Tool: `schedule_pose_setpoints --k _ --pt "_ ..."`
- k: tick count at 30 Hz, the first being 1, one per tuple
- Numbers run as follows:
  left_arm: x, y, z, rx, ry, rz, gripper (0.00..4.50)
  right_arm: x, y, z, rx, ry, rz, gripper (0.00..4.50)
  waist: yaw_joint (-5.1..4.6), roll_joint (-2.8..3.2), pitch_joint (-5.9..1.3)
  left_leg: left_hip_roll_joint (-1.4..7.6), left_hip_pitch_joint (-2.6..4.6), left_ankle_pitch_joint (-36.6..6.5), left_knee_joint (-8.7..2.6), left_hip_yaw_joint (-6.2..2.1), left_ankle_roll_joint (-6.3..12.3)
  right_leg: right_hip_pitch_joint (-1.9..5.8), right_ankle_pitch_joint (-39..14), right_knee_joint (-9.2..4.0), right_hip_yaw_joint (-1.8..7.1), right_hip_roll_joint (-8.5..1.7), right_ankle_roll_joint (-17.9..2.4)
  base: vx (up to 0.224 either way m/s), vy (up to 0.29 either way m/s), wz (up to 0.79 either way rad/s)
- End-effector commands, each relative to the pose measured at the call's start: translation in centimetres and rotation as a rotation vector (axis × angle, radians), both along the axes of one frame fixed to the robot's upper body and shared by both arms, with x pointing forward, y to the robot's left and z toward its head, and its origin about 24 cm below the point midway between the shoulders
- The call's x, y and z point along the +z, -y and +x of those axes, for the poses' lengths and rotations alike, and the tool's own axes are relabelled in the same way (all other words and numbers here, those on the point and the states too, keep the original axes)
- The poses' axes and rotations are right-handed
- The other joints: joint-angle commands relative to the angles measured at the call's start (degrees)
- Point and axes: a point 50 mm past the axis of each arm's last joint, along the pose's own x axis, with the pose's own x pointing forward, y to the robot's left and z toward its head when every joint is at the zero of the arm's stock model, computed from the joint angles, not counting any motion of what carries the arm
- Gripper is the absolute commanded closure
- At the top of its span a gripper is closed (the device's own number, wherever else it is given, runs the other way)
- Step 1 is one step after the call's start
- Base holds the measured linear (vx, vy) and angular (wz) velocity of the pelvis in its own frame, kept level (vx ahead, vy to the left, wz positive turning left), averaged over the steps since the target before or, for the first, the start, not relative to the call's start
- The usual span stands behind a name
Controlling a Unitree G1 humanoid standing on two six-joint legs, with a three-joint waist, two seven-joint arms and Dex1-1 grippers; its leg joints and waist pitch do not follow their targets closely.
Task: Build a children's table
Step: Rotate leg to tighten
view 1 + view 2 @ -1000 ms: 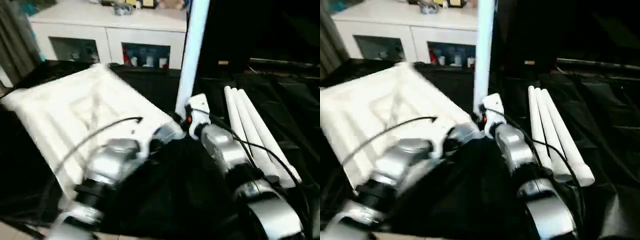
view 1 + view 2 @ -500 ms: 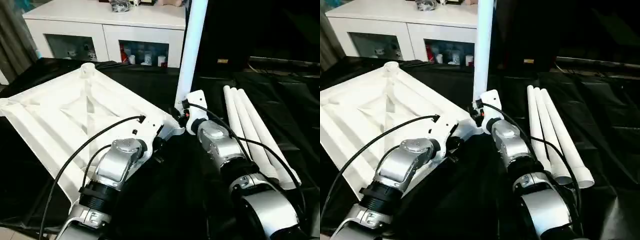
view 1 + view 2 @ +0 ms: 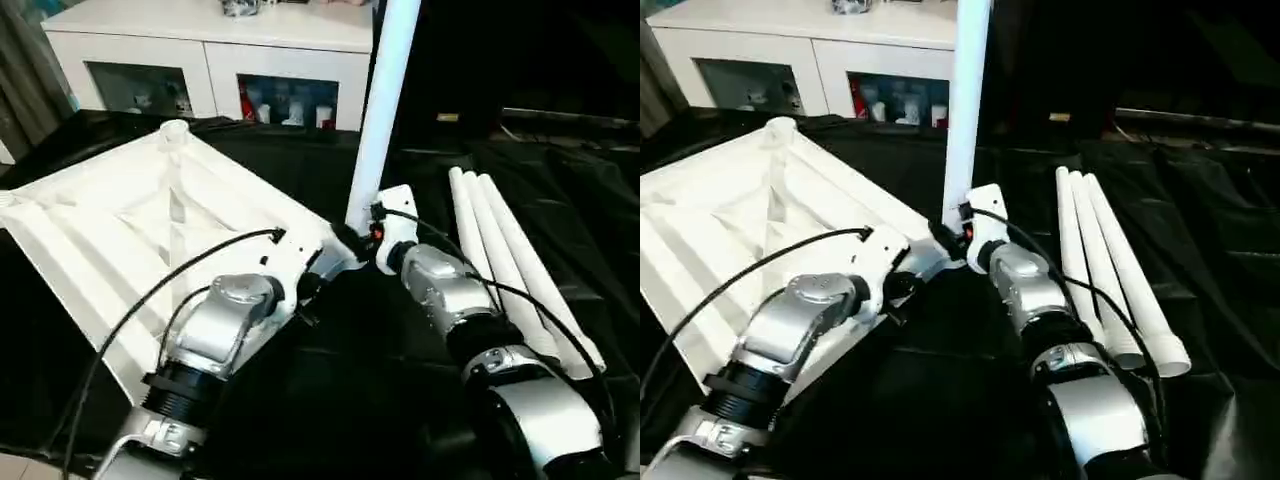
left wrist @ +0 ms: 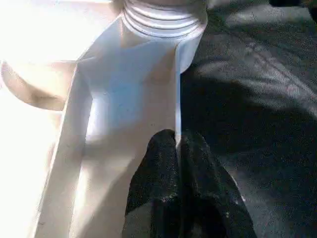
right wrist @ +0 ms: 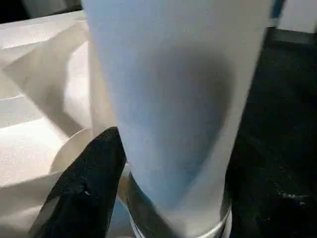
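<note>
The white tabletop (image 3: pixel 130 220) lies with its ribbed underside up on the black-draped work table. One white leg (image 3: pixel 378 110) stands upright in the socket at the tabletop's near right corner. My right gripper (image 3: pixel 362 232) is shut on the base of this leg (image 5: pixel 173 99); one black finger (image 5: pixel 86 193) presses its side and the other is hidden behind it. My left gripper (image 4: pixel 177 144) is shut on a thin wall of the tabletop just below that threaded socket (image 4: pixel 163 15). Three more legs (image 3: pixel 510 260) lie side by side to the right.
A white glass-door cabinet (image 3: pixel 210 60) stands behind the work table. Black cloth (image 3: pixel 340 400) covers the table between my forearms and under the loose legs. A second corner socket (image 3: pixel 174 130) rises at the tabletop's far corner.
The whole picture shook and shifted, so the camera moved. Both grippers keep the same holds and the leg stays upright in the corner.
</note>
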Motion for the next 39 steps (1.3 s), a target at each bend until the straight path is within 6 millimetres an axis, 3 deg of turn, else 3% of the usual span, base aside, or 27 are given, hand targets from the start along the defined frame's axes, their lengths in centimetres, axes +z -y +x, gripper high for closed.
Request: schedule_pose_setpoints --k 1,4,7,11,17,18,19,20,26,32,39 --pt "2.2 1.5 0.0 -0.117 0.077 -0.069 4.5 -2.0 -1.2 -1.5 0.135 -0.108 -0.002 0.94 0.77 0.32 -2.7 2.87 -0.11 -2.33 -3.12 -0.51 7.64 3.36 5.43 -2.76 1.82 -4.3 -19.14 0.0 0.0 0.0" --pt "2.1 1.1 -0.2 -0.176 0.071 -0.061 4.5 -1.5 -0.2 -1.9 0.254 -0.076 -0.03 0.65 1.45 0.24 -2.76 2.85 -0.05 -0.73 -2.79 -0.41 8.4 3.43 8.22 -2.28 1.87 -4.25 -19.48 0.0 0.0 0.0" --pt "2.3 0.7 -0.5 -0.262 0.08 -0.061 4.5 -1.1 1.4 -2.5 0.356 -0.041 -0.08 0.65 2.24 0.2 -2.69 2.93 0.21 -0.22 -2.67 -0.42 8.72 3.32 8.79 -2.19 1.75 -4.14 -19.51 0.0 0.0 0.0" --pt "2.5 0.1 -1.5 -0.42 0.096 -0.067 4.5 -0.4 3.8 -3.2 0.417 0.014 -0.121 0.65 3.43 0.3 -2.55 2.95 0.46 -1.25 -2.6 -0.31 7.69 3.16 6.85 -2.11 1.9 -4.25 -19.37 0.0 0.0 0.0" --pt "2.4 -0.8 -2.9 -0.58 0.081 -0.095 4.5 0.0 5.7 -4.9 0.505 0.047 -0.144 0.65 4.91 0.47 -2.61 3.02 0.55 1.12 -2.24 -0.18 7.85 2.88 9.8 -1.54 1.87 -4.01 -19.06 0.0 0.0 0.0" --pt "2.3 -1.0 -3.0 -0.595 0.086 -0.09 4.5 0.0 5.9 -5.3 0.535 0.057 -0.149 0.65 5.14 0.85 -2.58 3.02 0.52 1.12 -2.24 -0.26 7.78 2.83 9.69 -1.48 1.82 -4.0 -19.05 0.0 0.0 0.0" --pt "2.3 -1.1 -3.0 -0.605 0.089 -0.091 4.5 0.1 5.9 -5.6 0.549 0.065 -0.154 0.65 5.47 0.59 -2.57 3.04 0.56 0.75 -2.15 -0.18 7.77 2.84 9.21 -1.53 1.77 -3.92 -18.59 0.0 0.0 0.0" --pt "2.2 -1.2 -3.0 -0.61 0.088 -0.091 4.5 0.0 6.0 -5.7 0.556 0.068 -0.157 0.65 5.6 0.74 -2.48 2.99 0.42 0.02 -2.24 -0.22 7.42 2.84 8.15 -1.52 1.79 -4.03 -18.34 0.0 0.0 0.0" --pt "1.9 -1.6 -3.3 -0.645 0.081 -0.088 4.5 0.1 5.9 -6.2 0.56 0.067 -0.139 0.65 5.43 0.64 -2.33 2.82 0.28 -3.45 -2.58 -0.36 4.64 3.0 3.06 -1.99 1.9 -4.08 -16.79 0.0 0.0 0.0" --pt "1.6 -1.9 -3.5 -0.655 0.076 -0.079 4.5 0.1 5.8 -6.6 0.576 0.057 -0.118 1.15 5.36 0.58 -2.65 2.67 0.11 -0.63 -2.22 -0.37 5.35 3.17 7.57 -1.44 1.84 -3.96 -17.02 0.0 0.0 0.0" --pt "1.3 -1.9 -3.5 -0.645 0.073 -0.083 4.5 -0.5 5.9 -7.0 0.569 0.03 -0.112 1.68 5.45 0.48 -2.68 2.67 0.12 -0.53 -2.13 -0.34 5.58 3.14 7.17 -1.41 1.77 -3.97 -17.28 0.0 0.0 0.0"
